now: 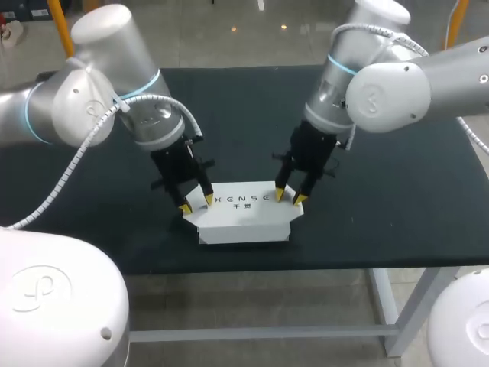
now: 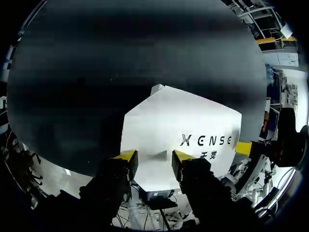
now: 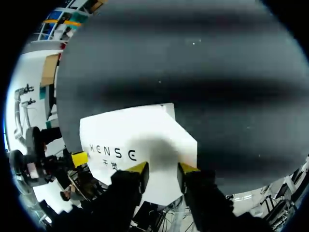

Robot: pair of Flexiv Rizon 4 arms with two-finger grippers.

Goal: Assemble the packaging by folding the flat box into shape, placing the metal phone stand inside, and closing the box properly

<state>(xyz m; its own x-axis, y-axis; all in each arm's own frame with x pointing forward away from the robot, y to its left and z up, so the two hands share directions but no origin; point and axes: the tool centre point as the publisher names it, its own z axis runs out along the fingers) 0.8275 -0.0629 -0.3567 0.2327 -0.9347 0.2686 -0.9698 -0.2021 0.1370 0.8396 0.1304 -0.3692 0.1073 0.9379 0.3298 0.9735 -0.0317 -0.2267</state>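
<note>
white box (image 1: 244, 216) lies long axis arm to arm, near the table (image 1: 382, 191) front edge. our left gripper (image 1: 196, 204) sits at its left end, right gripper (image 1: 290, 197) at its right; both parted, pinching nothing.

Saw a desk (image 1: 405, 214) covered edge to edge with a dark, matte sheet (image 1: 244, 99). Found it resting on a pale metal frame: one leg (image 1: 388, 306) at the front right, a crossbar (image 1: 252, 333) under the front edge. Noted the same dark top in both wrist views.
</note>
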